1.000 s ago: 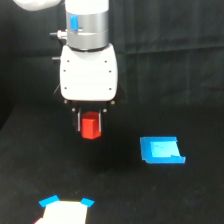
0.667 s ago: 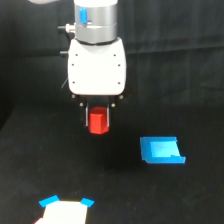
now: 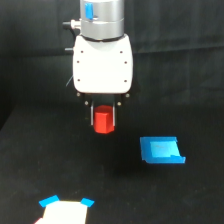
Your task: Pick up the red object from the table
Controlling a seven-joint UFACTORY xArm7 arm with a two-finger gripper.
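The red object (image 3: 104,121), a small red-orange block, hangs between the two fingers of my gripper (image 3: 104,119), which is shut on it. It is held clear above the table (image 3: 30,170), a wide surface in black cloth. The white gripper body and the arm rise above it at the upper middle of the exterior view. The block's top is visible between the fingers.
A flat blue piece (image 3: 161,150) lies on the cloth to the exterior view's right of the held block. At the bottom edge, left of centre, sits a white piece with blue corners (image 3: 64,209).
The gripper has risen with the red object in it and drifted a little toward the exterior view's right. The blue piece and the white piece have stayed put.
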